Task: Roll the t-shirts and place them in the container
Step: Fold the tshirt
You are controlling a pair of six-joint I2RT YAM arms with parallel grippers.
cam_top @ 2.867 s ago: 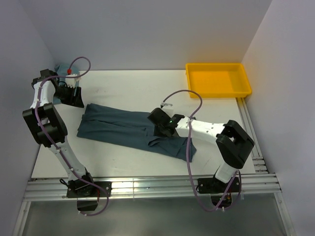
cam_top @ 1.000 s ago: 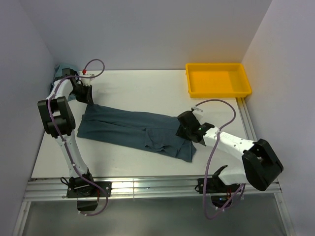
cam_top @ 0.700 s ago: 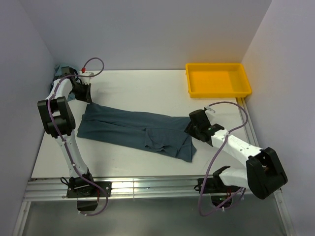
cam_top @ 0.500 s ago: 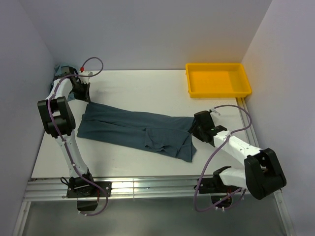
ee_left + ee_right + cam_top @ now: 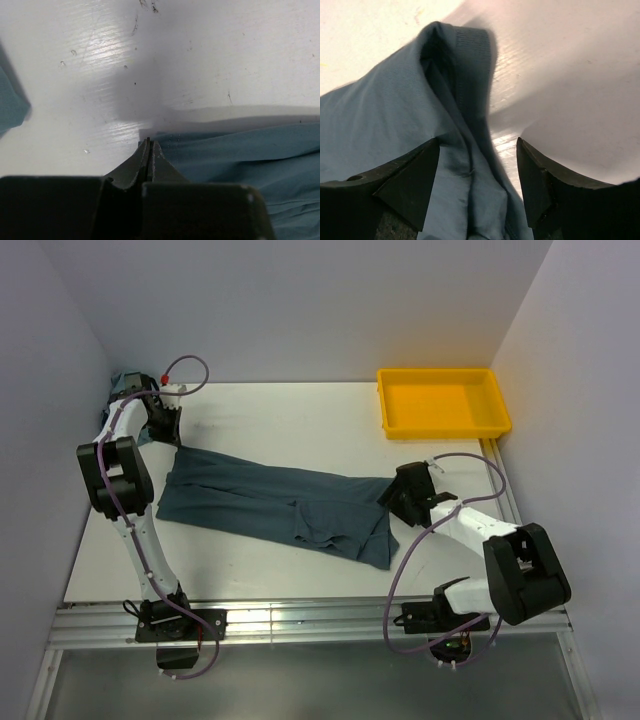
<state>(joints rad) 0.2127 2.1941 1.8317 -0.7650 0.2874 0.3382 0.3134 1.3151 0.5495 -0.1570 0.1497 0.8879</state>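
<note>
Lying across the middle of the white desk (image 5: 300, 420), the dark slate-blue t-shirt (image 5: 270, 502) is folded into a long band running from far left to near right. It is plain and lightly creased. Pale walls close in three sides. A yellow tray (image 5: 443, 402) sits at the far right corner, well apart from the shirt. From above, the left pincer (image 5: 170, 432) meets the shirt's far left corner and the right pincer (image 5: 395, 502) its right end. Only the left wrist view shows the left pincer pressed shut at the cloth's edge; whether cloth is caught I cannot tell. The right wrist view shows the right pincer spread wide, astride the bunched end.
</note>
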